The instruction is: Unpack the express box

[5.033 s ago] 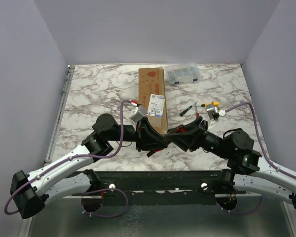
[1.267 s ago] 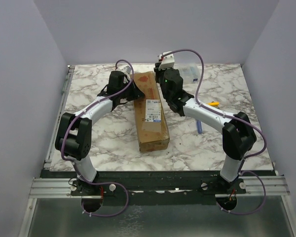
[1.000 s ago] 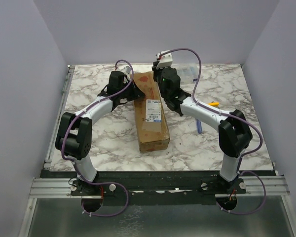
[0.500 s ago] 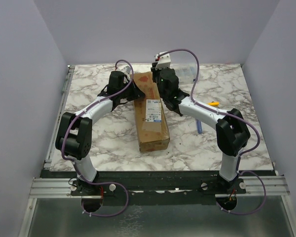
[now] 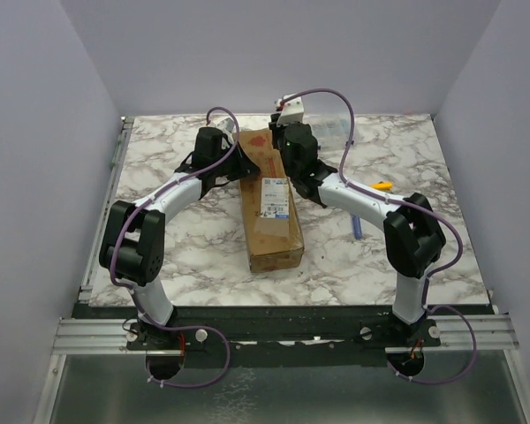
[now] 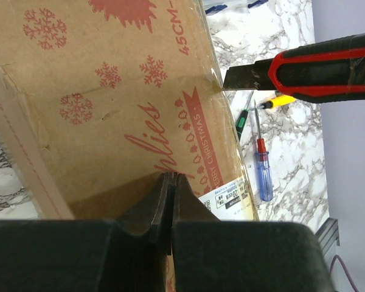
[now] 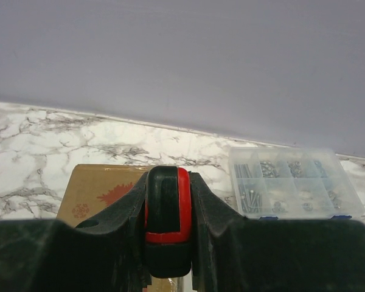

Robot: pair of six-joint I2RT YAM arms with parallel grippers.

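**Top external view.** The long, narrow brown cardboard express box (image 5: 272, 225) lies lengthwise at the middle of the grey-veined white marble worktop (image 5: 168, 238). Its white label (image 5: 276, 196) faces up and its far end sits between my two arms. My left tool (image 5: 240, 166) is at the box's left flank near that far end, and my right tool (image 5: 287, 157) is over the far right edge. A small clear plastic organiser case (image 5: 334, 131) stands at the back, partly hidden by my right arm and its purple cable. A blue-handled screwdriver (image 5: 357, 227) lies on the worktop to the right of the box, well apart from it.

**Left wrist view.** The fingers of my left tool (image 6: 170, 188) are pressed together with nothing between them, the tips right at the red-printed cardboard of the box (image 6: 109, 109). I cannot tell whether they bear on it. A red-and-black utility knife (image 6: 316, 66) comes in from the right, and its blade tip touches the box's right edge. Beyond that edge lie the blue-handled screwdriver (image 6: 263, 173), a thin green-and-black one (image 6: 242, 121) and a yellow-handled one (image 6: 277, 101).

**Right wrist view.** My right tool (image 7: 168, 182) is clamped on the knife's handle (image 7: 165, 243) — red strip down its right side, butt end toward the camera. Past it are the far end of the box (image 7: 100, 191) and, to its right, the organiser case (image 7: 295, 182) with small metal parts in its compartments.
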